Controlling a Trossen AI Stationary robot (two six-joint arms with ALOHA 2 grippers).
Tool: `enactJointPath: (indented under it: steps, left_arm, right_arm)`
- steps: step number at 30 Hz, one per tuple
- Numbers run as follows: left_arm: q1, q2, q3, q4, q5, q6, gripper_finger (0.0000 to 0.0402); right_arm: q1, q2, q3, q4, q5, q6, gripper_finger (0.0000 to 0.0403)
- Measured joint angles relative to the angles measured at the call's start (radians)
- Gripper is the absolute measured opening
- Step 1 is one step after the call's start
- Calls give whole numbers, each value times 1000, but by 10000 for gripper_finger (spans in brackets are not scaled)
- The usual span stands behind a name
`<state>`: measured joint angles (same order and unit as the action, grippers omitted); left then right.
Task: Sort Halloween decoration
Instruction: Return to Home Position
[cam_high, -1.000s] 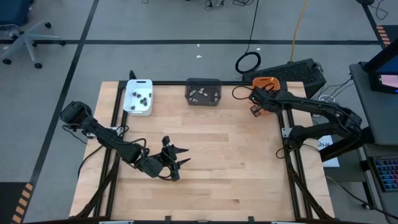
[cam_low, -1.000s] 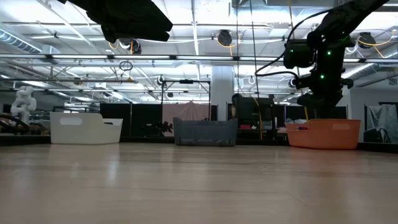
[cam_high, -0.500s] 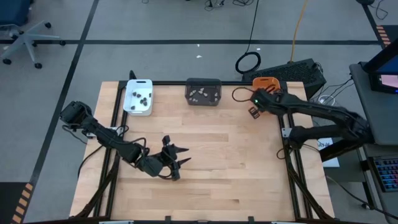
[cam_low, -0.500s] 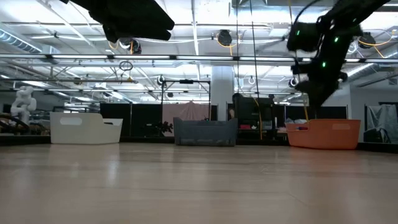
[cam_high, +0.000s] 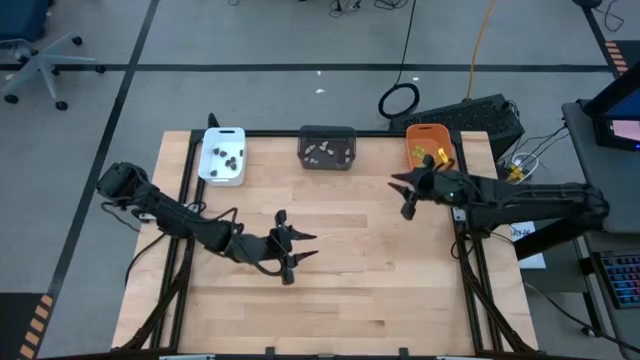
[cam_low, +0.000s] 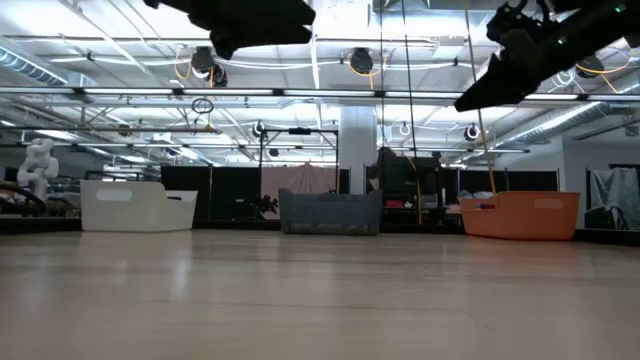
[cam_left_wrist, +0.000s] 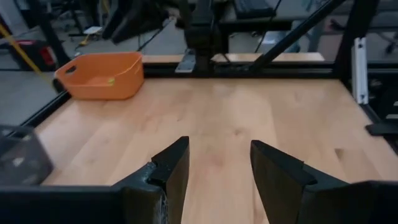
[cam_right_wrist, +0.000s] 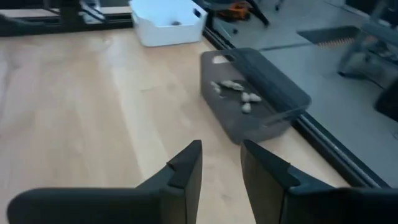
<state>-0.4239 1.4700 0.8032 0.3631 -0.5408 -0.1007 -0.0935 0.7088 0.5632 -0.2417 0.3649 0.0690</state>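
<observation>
Retraction to the rest pose is judged the step in hand. At present the left end effector (cam_high: 300, 247) hovers over the middle of the table (cam_high: 360, 310), fingers spread, nothing held. The right end effector (cam_high: 401, 194) hangs near the orange tray (cam_high: 428, 126), fingers parted and empty. Draw each arm back at a height above the tray rims and hold the two arms well apart. No loose pieces show on the table: dark pieces (cam_high: 230, 157) lie in the white tray (cam_high: 223, 179), pale pieces (cam_high: 322, 150) in the dark grey tray (cam_high: 327, 130), green pieces (cam_high: 432, 152) in the orange tray. Wrist views confirm the empty gaps between the fingers, which the high view cannot settle. Low view shows both arms raised clear of the table surface, but tray walls hide the contents there.
</observation>
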Motion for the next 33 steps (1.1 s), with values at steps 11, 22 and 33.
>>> enactJointPath:
  steps: [11, 22, 33]
  left_arm:
    - [74, 0, 0, 23, 106, 39, 31]
    - [122, 0, -25, 48, 145, 90, 1]
    - [150, 0, -179, 288, 237, 112, 0]
  right_arm:
    - [125, -26, -142, 181, -4, -133, 99]
    - [274, -30, -143, 199, -32, -199, 16]
    - [368, -30, -143, 183, -87, -213, 1]
